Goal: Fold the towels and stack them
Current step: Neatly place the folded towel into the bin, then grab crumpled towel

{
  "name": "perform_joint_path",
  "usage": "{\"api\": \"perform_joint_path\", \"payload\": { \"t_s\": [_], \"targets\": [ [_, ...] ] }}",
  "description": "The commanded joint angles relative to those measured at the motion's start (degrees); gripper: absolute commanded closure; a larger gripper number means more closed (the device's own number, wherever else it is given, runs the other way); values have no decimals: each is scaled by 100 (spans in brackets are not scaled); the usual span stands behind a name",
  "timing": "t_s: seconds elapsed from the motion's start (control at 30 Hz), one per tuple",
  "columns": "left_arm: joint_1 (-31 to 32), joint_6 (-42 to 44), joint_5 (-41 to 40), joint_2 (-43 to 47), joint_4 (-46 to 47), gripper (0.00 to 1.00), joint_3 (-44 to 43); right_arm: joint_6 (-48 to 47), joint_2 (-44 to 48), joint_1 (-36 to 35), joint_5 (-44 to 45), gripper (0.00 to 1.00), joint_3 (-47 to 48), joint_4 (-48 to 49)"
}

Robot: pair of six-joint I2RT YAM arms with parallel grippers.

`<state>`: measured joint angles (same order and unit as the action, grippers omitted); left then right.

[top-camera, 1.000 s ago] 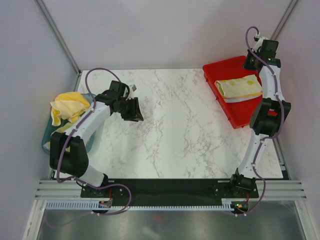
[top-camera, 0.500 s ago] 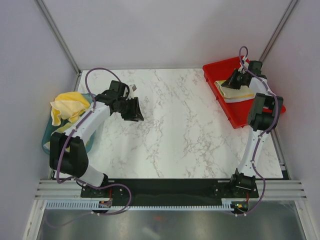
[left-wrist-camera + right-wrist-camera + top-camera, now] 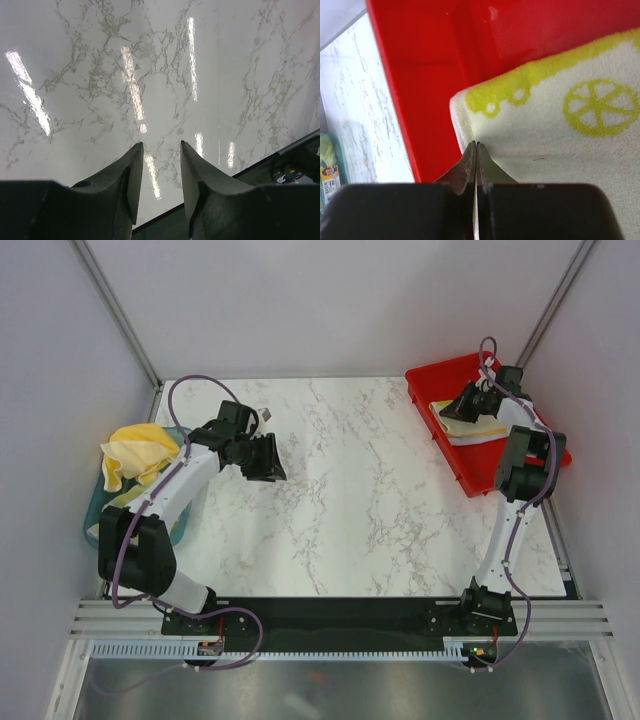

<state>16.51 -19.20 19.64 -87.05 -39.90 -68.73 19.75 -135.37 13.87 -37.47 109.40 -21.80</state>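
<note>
A robot lab cell — plain white panels (image 3: pixel 330 300), aluminium frame posts (image 3: pixel 115 310), marble-print table (image 3: pixel 350 490)

Folded towel (image 3: pixel 560 130): cream, printed with lime-yellow citrus wheels and a lime border
Tray (image 3: pixel 420 90): glossy bright red
Table (image 3: pixel 350 490): white marble with grey veining
Loose towels (image 3: pixel 140 448): yellow and pale cream
Basket (image 3: pixel 92 525): see-through teal
Cables (image 3: pixel 178 390): purple
Arms (image 3: pixel 185 475): white with black joints
</note>
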Motion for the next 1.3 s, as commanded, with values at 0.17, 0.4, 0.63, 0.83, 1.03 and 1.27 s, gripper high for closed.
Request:
{"api": "perform_joint_path", "payload": {
  "t_s": [0.17, 0.4, 0.63, 0.83, 1.03, 1.27],
  "targets": [
    [10, -224, -364, 197, 123, 57, -132, 20, 90, 11, -137, 99, -402, 9],
    [1, -391, -777, 153, -18, 57, -825, 143, 766, 19, -32, 94, -139, -26],
    [-166, -514, -1471, 223, -62, 56, -1397, 108, 1530, 90, 380, 91, -551, -447],
    [-735, -725, -1929, 328, -53, 53, -1319, -50, 1611, 99, 767, 93, -1052, -456],
    [-1571, -988, -2129, 372, 8, 53, -1125, -147, 1382, 107, 1110, 94, -1281, -492],
    [-2485, -1209, -3009, 522, 281, 43, -826, -155, 1092, 116, 1058, 95, -1185, -553]
  ]
}}
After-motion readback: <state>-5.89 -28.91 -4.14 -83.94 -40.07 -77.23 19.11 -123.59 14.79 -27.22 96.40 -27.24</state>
